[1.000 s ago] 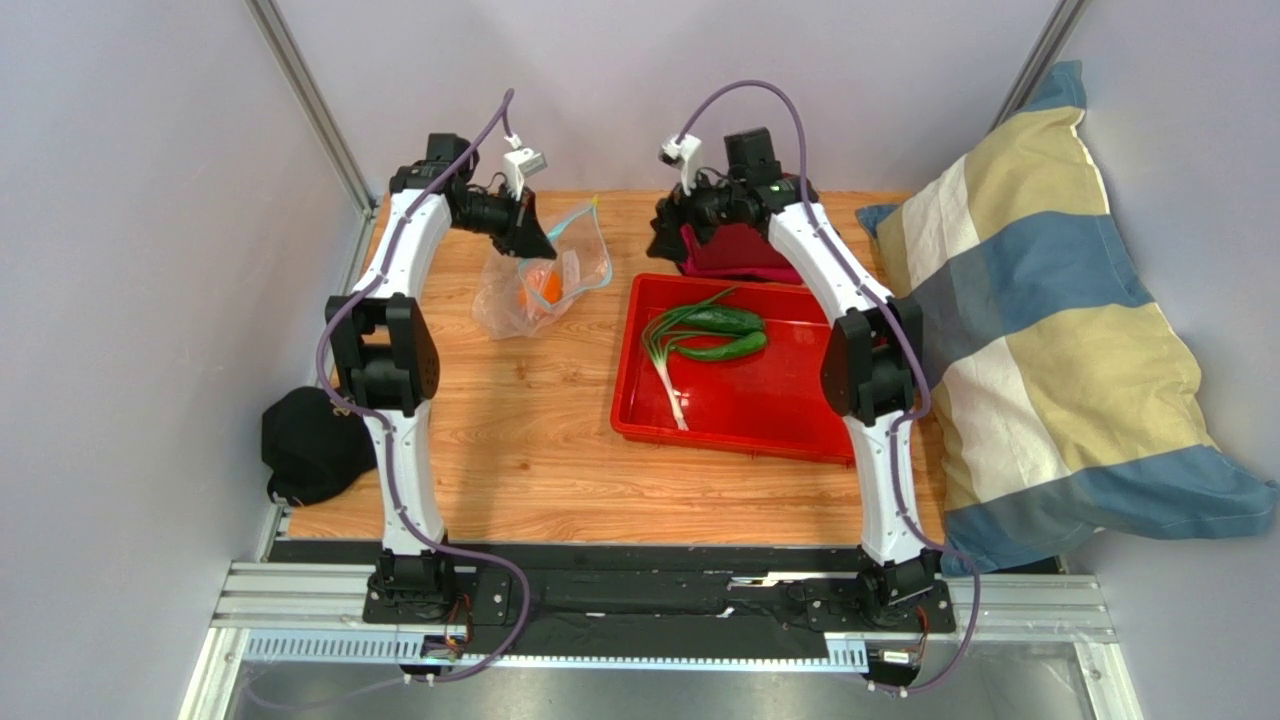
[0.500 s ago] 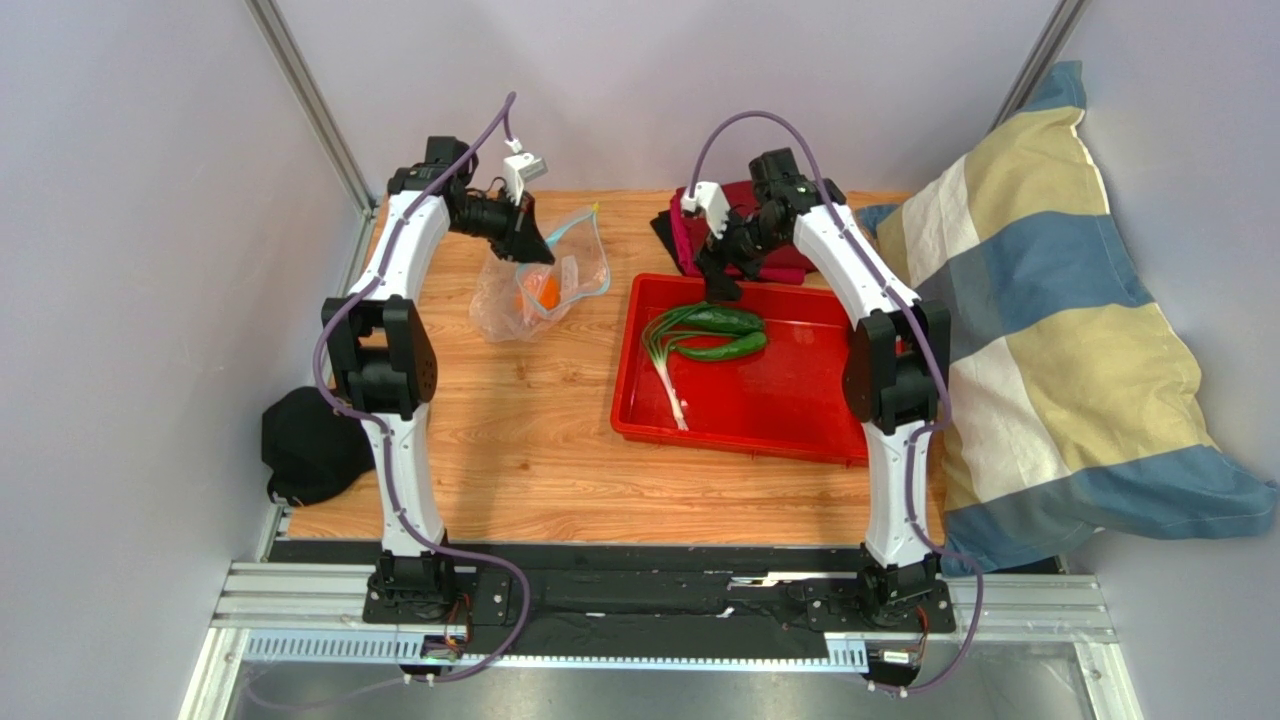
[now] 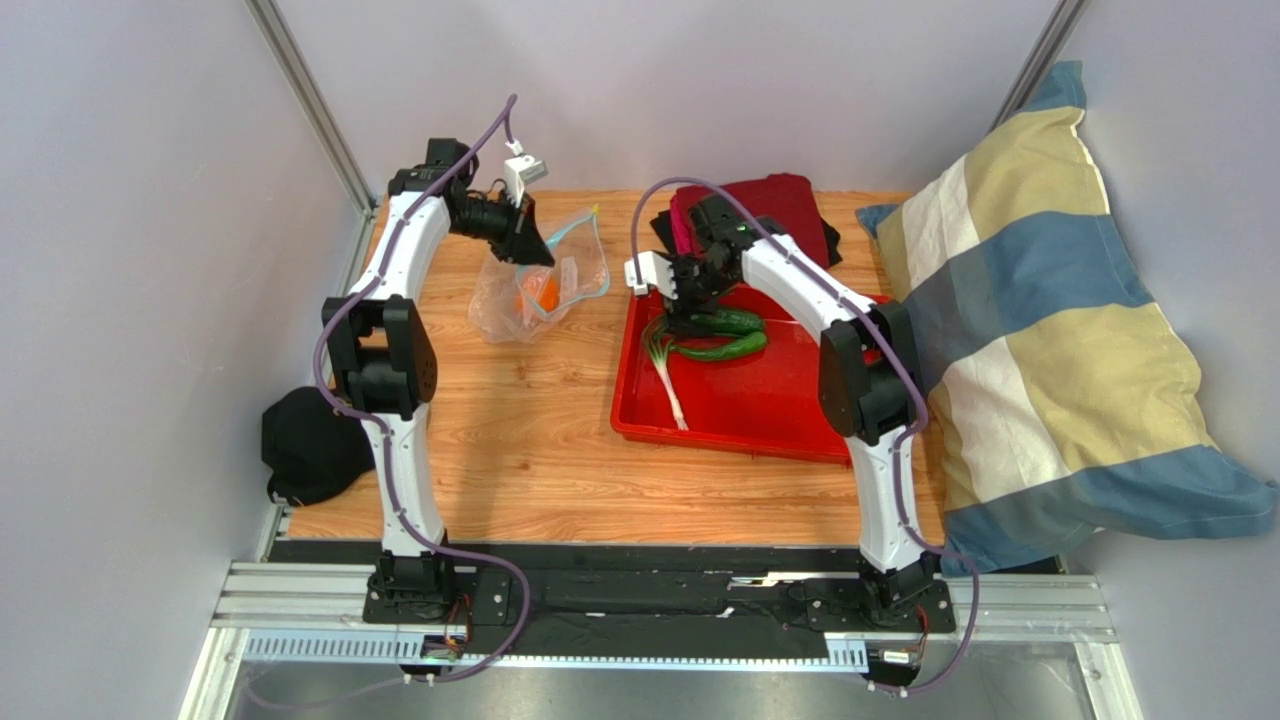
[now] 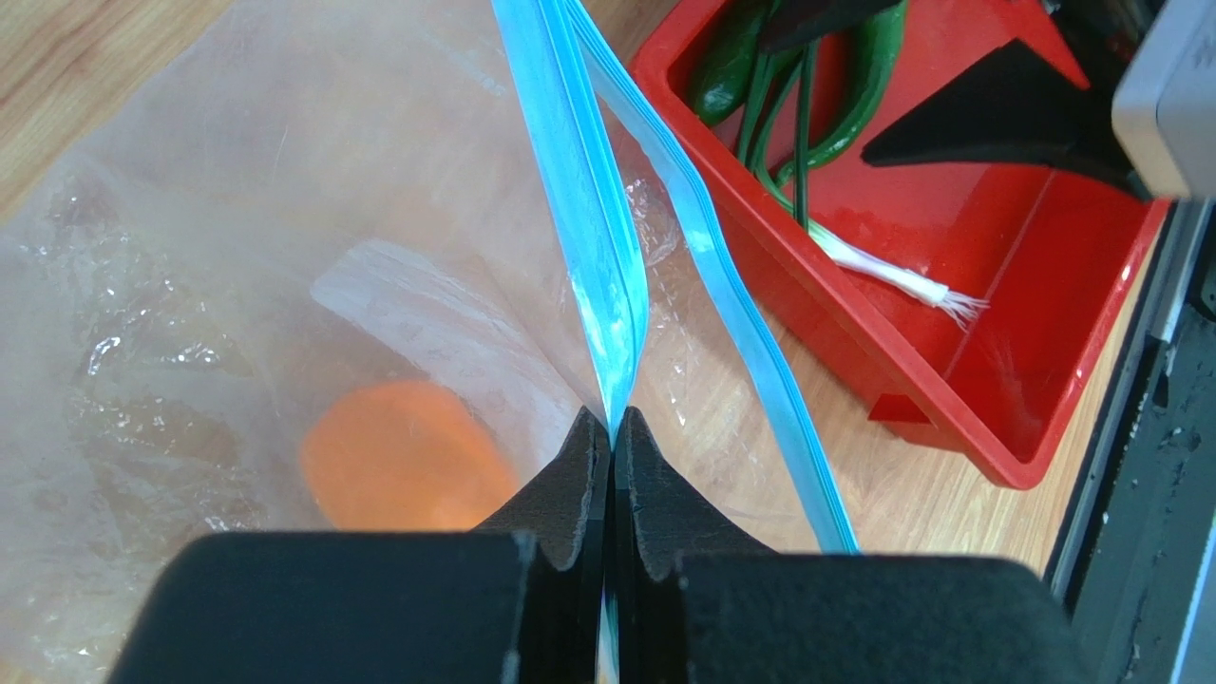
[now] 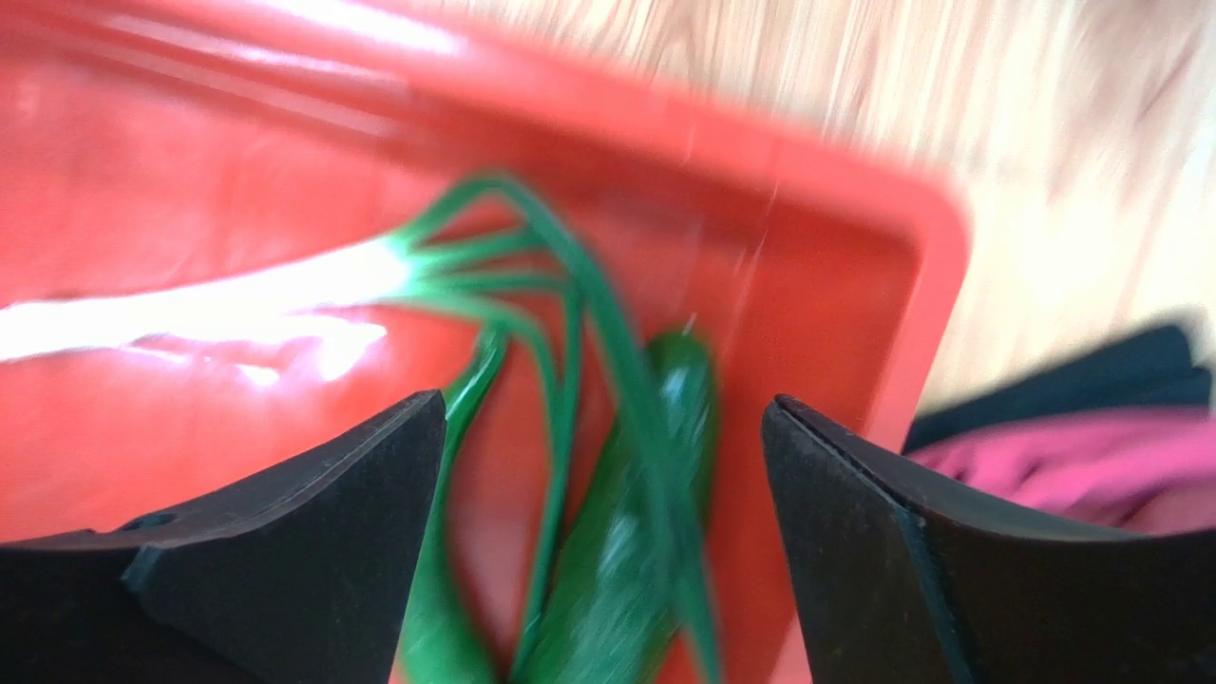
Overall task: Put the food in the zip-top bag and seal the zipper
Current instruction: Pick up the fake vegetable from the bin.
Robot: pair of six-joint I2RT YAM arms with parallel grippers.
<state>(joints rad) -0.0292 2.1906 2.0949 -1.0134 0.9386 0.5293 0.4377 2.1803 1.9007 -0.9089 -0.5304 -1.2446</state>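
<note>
The clear zip-top bag (image 3: pixel 529 293) lies on the table's back left with an orange fruit (image 3: pixel 547 291) inside; the fruit also shows in the left wrist view (image 4: pixel 404 456). My left gripper (image 3: pixel 525 240) is shut on one side of the bluish zipper strip (image 4: pixel 588 242) and holds the mouth up. The other zipper side (image 4: pixel 742 335) hangs apart. Two long green vegetables (image 3: pixel 727 333) and a green onion (image 3: pixel 666 378) lie in the red tray (image 3: pixel 751 413). My right gripper (image 3: pixel 694 305) is open just above the vegetables (image 5: pixel 628 542). The red chili and the dark piece are not visible.
A dark red and black cloth (image 3: pixel 759 210) lies behind the tray. A striped pillow (image 3: pixel 1052 315) fills the right side. A black cap (image 3: pixel 308 443) sits off the table's left edge. Metal frame posts (image 3: pixel 308 98) stand at the back corners.
My right arm has swung from the cloth at the back down and toward the front over the tray's far end, above the green vegetables. The left gripper and bag have not moved.
</note>
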